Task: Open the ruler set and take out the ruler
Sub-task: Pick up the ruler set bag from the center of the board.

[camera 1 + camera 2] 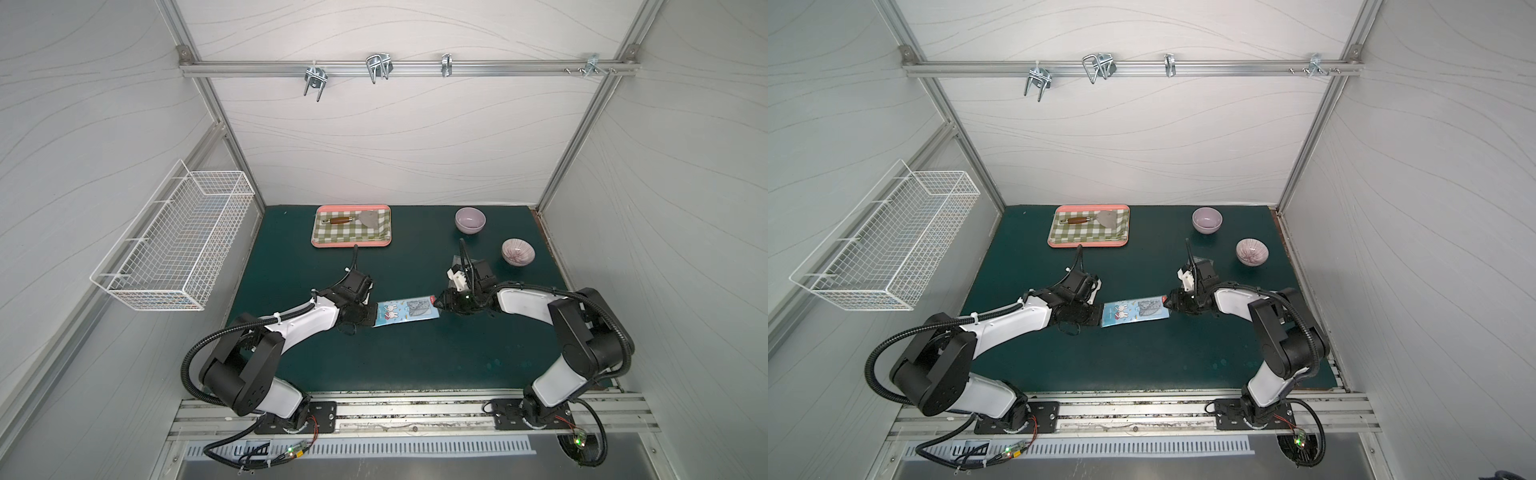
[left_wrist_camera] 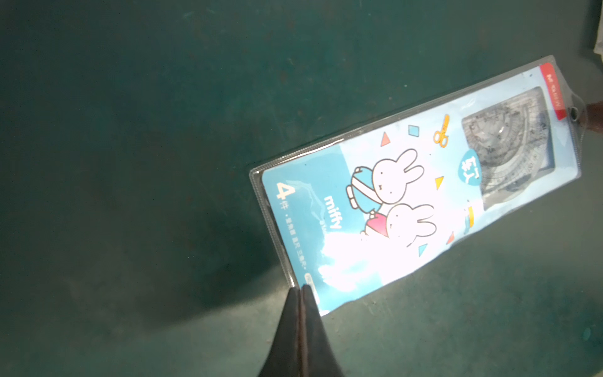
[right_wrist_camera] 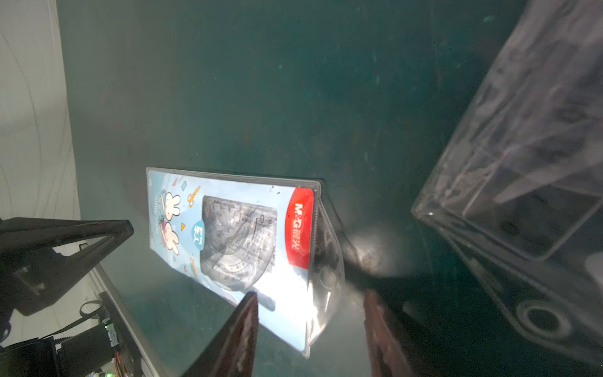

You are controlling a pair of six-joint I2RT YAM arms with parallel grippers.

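The ruler set (image 1: 407,311) (image 1: 1136,312) is a clear pouch with a blue rabbit card, lying mid-mat between both arms. A clear protractor and rulers (image 3: 238,235) show through its window. My left gripper (image 2: 301,288) (image 1: 375,314) is shut on the pouch's corner at the end away from the red header. My right gripper (image 3: 311,303) (image 1: 435,303) is open at the red header end. Its fingers (image 3: 249,313) stand either side of the clear snap flap (image 3: 328,261), which sticks out past the header.
A clear plastic case (image 3: 522,169) lies on the mat just beyond the right wrist. Two bowls (image 1: 470,220) (image 1: 518,251) stand at the back right. A checked tray (image 1: 320,245) with a spatula sits at the back. A wire basket (image 1: 174,245) hangs on the left wall.
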